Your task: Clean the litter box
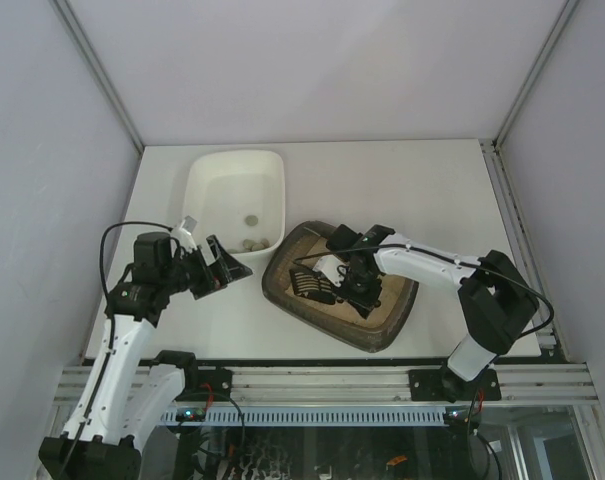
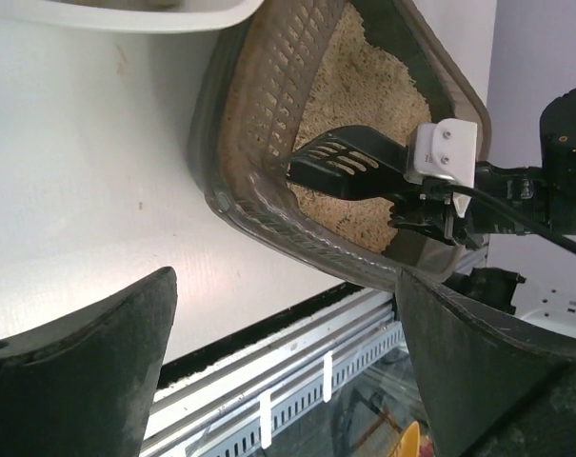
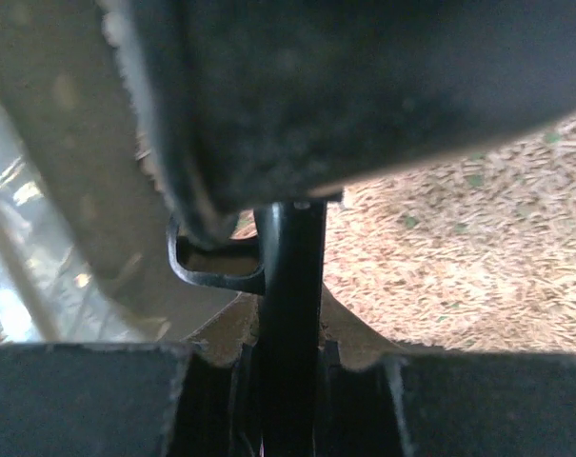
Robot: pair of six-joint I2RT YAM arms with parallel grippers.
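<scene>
Holds the left gripper [image 1: 226,266] spread wide on nothing, with the litter box [image 1: 282,272] just to its right. Pinches the handle of a black slotted scoop [image 2: 349,164] in the right gripper [image 1: 346,283], jaws pressed tight, blade ahead of it low over the beige litter [image 2: 364,86] inside the box. Shows, beyond the left gripper, a white tray [image 1: 204,190] with a few small lumps [image 1: 250,241].

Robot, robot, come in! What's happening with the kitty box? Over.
Left gripper open, empty, beside the litter box. Right gripper shut on the black scoop, head over the litter. Nothing in the way. Over.
</scene>
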